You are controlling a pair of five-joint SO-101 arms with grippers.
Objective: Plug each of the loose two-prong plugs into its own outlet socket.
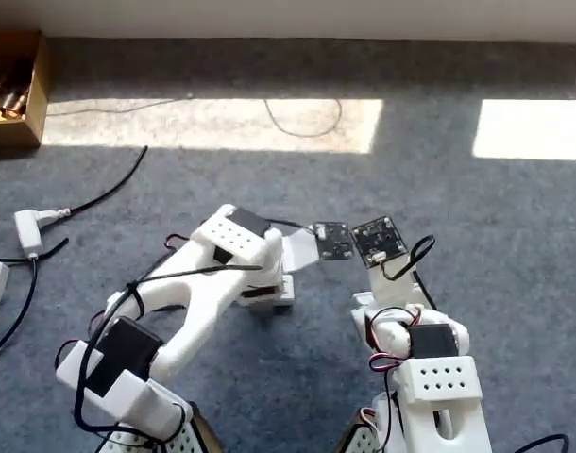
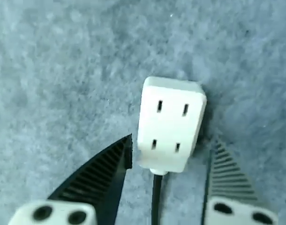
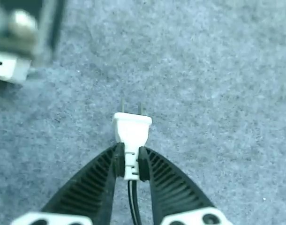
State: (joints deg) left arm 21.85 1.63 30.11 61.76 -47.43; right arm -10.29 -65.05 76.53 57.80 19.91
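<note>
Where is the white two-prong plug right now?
In the right wrist view, the two-prong plug is pinched in the right gripper, prongs pointing away from it, over the grey carpet.

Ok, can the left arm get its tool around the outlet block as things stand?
Probably yes: the left tool is open with the outlet block lying between its fingers on bare carpet, nothing in between.

Daylight enters from the far side of the high view: two bright, washed-out sun patches [image 1: 212,125] cross the carpet floor [image 1: 515,283]. Nearer carpet lies in even, dimmer shade, with soft shadow beneath an arm [image 1: 212,283]. Wrist views evenly lit; faint shadow edges the outlet socket [image 2: 170,124].
</note>
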